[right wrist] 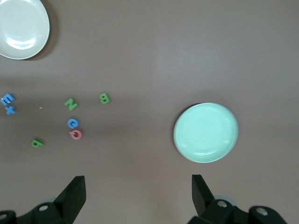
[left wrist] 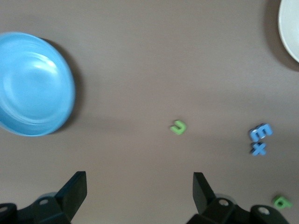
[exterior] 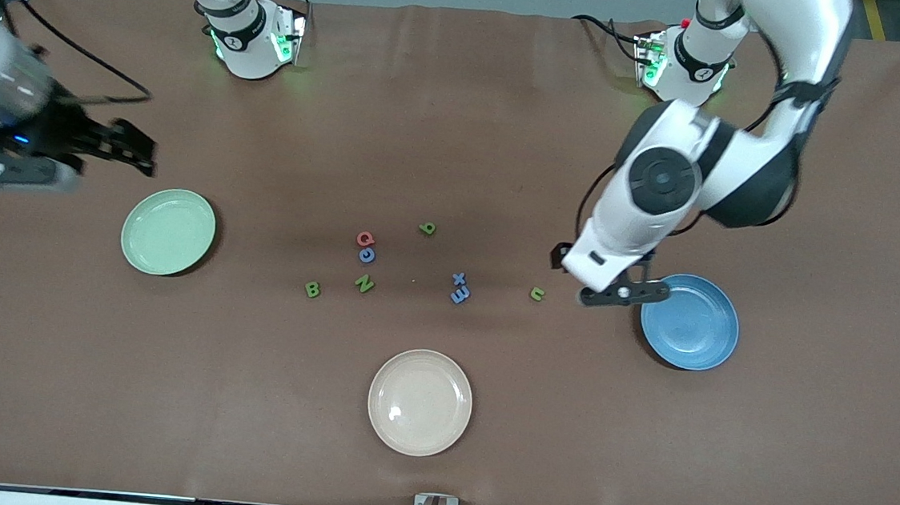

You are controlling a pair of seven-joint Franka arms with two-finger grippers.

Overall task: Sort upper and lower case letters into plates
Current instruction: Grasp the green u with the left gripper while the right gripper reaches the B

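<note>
Eight small letters lie mid-table: red Q (exterior: 365, 239), blue O (exterior: 367, 255), green d (exterior: 427, 227), green B (exterior: 312, 289), green N (exterior: 365, 283), blue x (exterior: 459, 278), blue m (exterior: 459, 293) and green n (exterior: 537, 294). The mint green plate (exterior: 169, 231) and the blue plate (exterior: 690, 321) are empty. My left gripper (exterior: 625, 293) is open and empty, over the table between the n (left wrist: 178, 126) and the blue plate (left wrist: 32, 84). My right gripper (exterior: 141, 152) is open and empty, over the table beside the mint plate (right wrist: 206, 132).
A cream-beige plate (exterior: 420, 402) sits empty, nearer the front camera than the letters. The brown table (exterior: 460, 125) reaches to the arm bases.
</note>
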